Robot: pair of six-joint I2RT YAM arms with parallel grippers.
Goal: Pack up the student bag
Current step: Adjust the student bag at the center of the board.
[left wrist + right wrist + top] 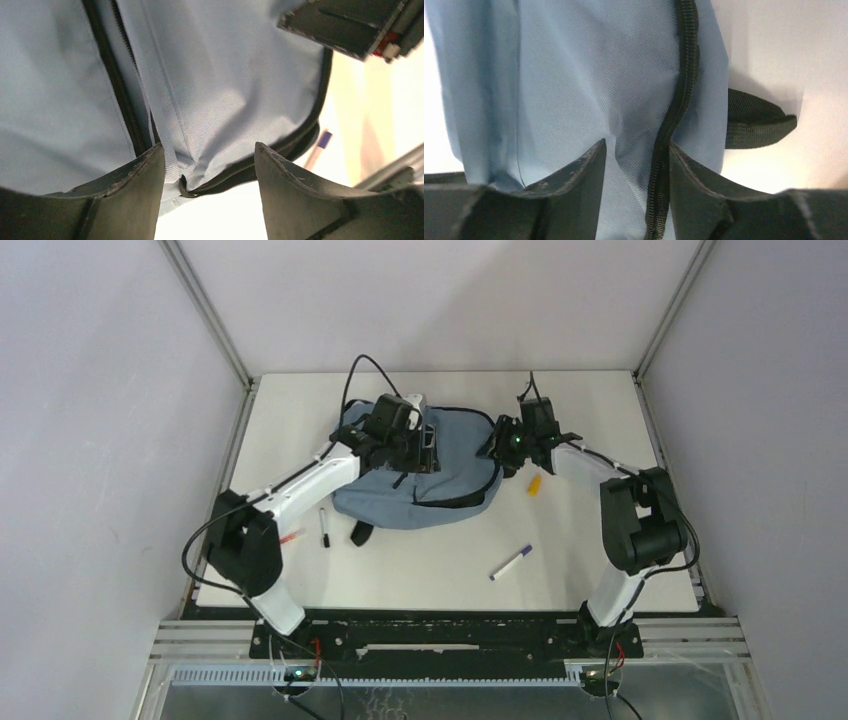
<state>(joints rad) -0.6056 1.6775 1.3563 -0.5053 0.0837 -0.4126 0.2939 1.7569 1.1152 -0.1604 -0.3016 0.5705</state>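
The left arm (310,478) and the right arm (592,462) are built of glossy white shell links joined by bulky matte black joint housings (245,545). The left gripper (209,150) and the right gripper (636,145) have wedge-shaped black fingers (132,187) with scuffed, greyed edges. Thin black cables (184,556) loop off the arms. A small green light (517,439) glows on the right wrist. Thin red wires (318,645) show at the near bases.

The student bag (450,480) lies on the table (400,580), behind a pen (511,563).
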